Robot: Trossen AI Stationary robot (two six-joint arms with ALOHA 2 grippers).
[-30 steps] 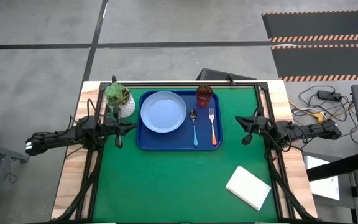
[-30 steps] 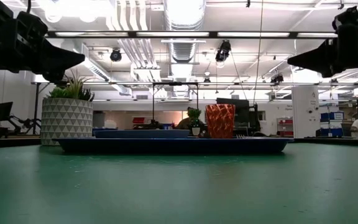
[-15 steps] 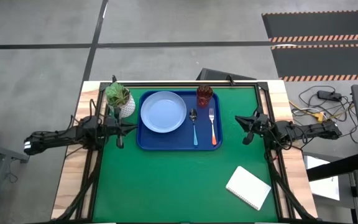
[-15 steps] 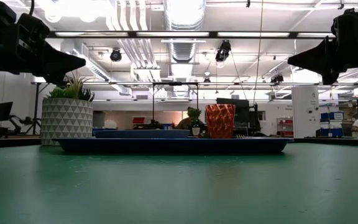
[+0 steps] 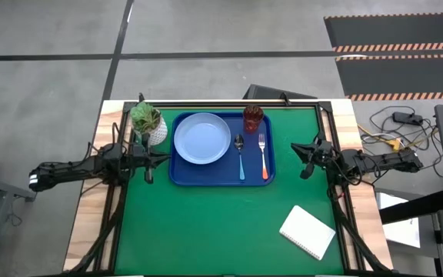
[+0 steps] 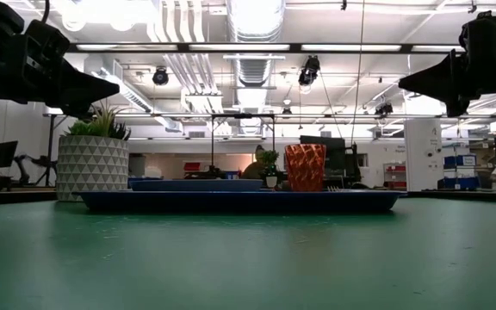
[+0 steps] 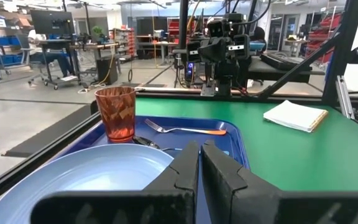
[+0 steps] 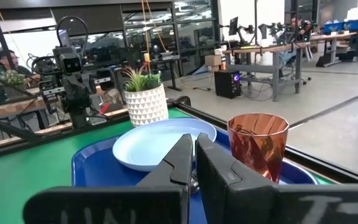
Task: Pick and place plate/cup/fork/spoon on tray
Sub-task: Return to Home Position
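The dark-blue tray (image 5: 181, 178) lies on the green mat at the far middle. On it rest the pale-blue plate (image 5: 202, 138), the reddish-brown cup (image 5: 253, 118) upright at its far right corner, the blue-handled spoon (image 5: 240, 157) and the orange-handled fork (image 5: 264, 156). My left gripper (image 5: 164, 156) hovers shut and empty just left of the tray, pointing at it; it also shows in its wrist view (image 7: 200, 162). My right gripper (image 5: 294, 151) hovers shut and empty right of the tray; it also shows in its wrist view (image 8: 194, 152).
A white pot with a green plant (image 5: 148, 123) stands at the tray's far left corner, close to my left arm. A white notepad (image 5: 308, 232) lies on the mat at the near right. The near half of the green mat (image 5: 206, 231) is otherwise bare.
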